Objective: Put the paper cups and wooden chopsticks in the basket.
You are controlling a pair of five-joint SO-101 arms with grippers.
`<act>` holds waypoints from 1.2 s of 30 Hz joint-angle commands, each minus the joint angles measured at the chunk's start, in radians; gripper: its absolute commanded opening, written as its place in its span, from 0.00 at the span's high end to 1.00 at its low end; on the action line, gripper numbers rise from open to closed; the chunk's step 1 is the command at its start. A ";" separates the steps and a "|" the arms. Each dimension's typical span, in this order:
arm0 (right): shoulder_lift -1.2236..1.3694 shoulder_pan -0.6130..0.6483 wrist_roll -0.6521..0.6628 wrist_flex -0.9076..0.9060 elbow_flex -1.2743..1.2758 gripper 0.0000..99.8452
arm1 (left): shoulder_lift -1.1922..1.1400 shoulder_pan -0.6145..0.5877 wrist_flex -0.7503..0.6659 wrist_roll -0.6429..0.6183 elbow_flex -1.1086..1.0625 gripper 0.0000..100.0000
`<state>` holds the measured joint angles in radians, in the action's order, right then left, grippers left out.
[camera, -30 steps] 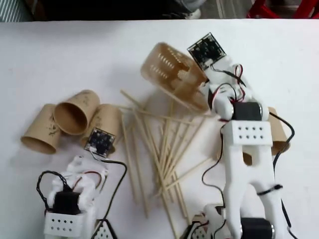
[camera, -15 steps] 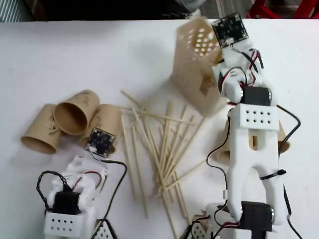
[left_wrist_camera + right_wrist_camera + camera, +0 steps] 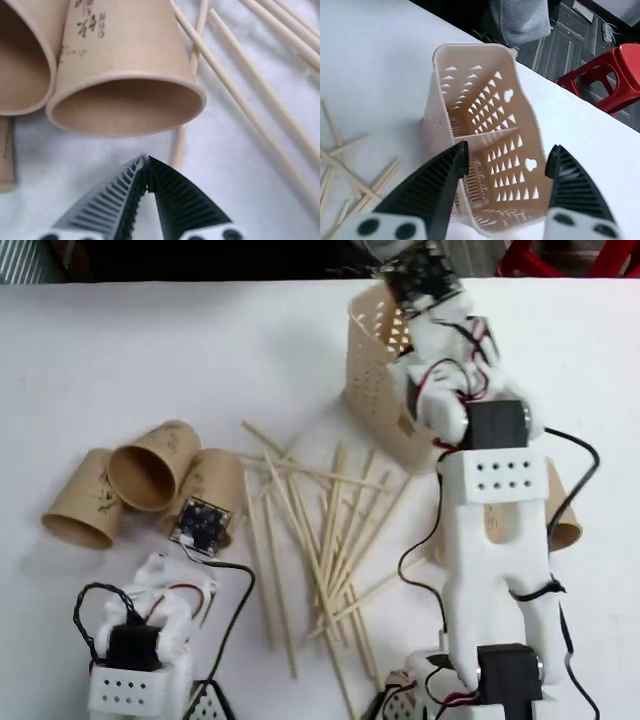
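While the right gripper (image 3: 510, 150) hangs spread wide over the upright basket (image 3: 485, 125) at the table (image 3: 150, 340)'s far edge, it should rise straight so no finger tips it, as the left gripper (image 3: 147, 167), pinched shut beside 3 lying paper cups (image 3: 150, 475), must open first.

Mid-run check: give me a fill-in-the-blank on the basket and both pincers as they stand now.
The basket stands ___ on the table.
A divider splits the basket into ___ compartments.
The left pincer, near the mouth of a paper cup, is ___.
The right pincer, over the basket, is ___.
Missing words: upright; two; shut; open.
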<state>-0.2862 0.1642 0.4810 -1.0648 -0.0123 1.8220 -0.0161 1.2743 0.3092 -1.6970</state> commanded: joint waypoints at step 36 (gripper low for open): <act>1.036 0.154 -0.012 -0.487 -1.297 0.94 | -0.004 -0.001 0.006 -0.002 0.005 0.98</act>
<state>0.7603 0.3099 0.3629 -1.5313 -1.2674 1.8220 -0.0161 1.2743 0.3092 -1.6970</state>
